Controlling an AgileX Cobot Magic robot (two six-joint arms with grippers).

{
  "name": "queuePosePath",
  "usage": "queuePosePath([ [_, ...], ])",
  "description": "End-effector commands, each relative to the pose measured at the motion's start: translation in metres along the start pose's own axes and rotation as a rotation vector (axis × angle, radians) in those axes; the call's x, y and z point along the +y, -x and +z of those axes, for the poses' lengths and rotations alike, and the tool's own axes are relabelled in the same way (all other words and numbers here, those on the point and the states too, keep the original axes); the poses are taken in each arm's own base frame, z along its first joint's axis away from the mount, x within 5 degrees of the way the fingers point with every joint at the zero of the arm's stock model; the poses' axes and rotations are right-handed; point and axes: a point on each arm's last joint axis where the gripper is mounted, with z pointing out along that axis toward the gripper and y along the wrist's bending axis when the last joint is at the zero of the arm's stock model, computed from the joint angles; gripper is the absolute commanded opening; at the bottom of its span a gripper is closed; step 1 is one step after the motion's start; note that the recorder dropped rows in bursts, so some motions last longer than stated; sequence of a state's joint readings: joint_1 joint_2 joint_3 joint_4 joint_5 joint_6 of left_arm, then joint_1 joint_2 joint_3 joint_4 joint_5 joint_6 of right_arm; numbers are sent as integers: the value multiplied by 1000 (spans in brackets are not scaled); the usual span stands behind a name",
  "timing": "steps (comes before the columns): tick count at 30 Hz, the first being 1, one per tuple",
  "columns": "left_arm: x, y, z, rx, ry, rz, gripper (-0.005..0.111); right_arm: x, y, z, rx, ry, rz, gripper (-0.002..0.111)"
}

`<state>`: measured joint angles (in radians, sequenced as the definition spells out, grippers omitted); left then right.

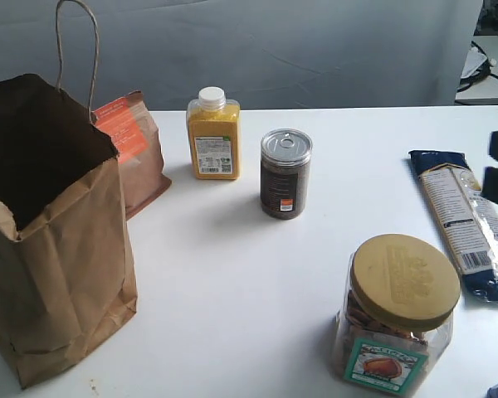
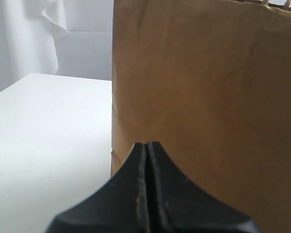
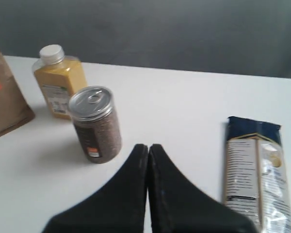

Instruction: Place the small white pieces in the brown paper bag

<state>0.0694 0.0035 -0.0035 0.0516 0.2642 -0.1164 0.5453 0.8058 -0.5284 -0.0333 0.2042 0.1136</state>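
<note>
Placement is seen first in the exterior view: the brown paper bag (image 1: 58,249) is stood upright at the left of the table (image 1: 232,290), its mouth open upward, presumably so that things can be dropped in. The small white pieces are found in no view; whether they lie in the bag's dark interior cannot be told. In the left wrist view, the left tool (image 2: 148,145) is held clenched on nothing, close before the bag's wall. In the right wrist view, the right tool (image 3: 148,146) is likewise clenched and empty, pointed toward the can (image 3: 94,124) and the yellow bottle (image 3: 58,80).
</note>
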Motion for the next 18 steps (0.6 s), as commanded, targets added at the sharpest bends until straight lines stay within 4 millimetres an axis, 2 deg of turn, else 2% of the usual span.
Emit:
queuePosePath([
  [1,0,-1,0,-2,-6,-11,0,-15,-22,-19,-100,-80,8,0],
  [4,0,-1,0,-2,-6,-11,0,-23,-41,-32,-185,-133,56,0],
  [6,0,-1,0,-2,-6,-11,0,-27,-61,-41,-252,-179,31,0],
  [10,0,-1,0,-2,-6,-11,0,-27,-90,-49,-277,-200,-13,0],
  [18,0,-1,0,-2,-6,-11,0,-23,-116,-65,-415,-191,-14,0],
])
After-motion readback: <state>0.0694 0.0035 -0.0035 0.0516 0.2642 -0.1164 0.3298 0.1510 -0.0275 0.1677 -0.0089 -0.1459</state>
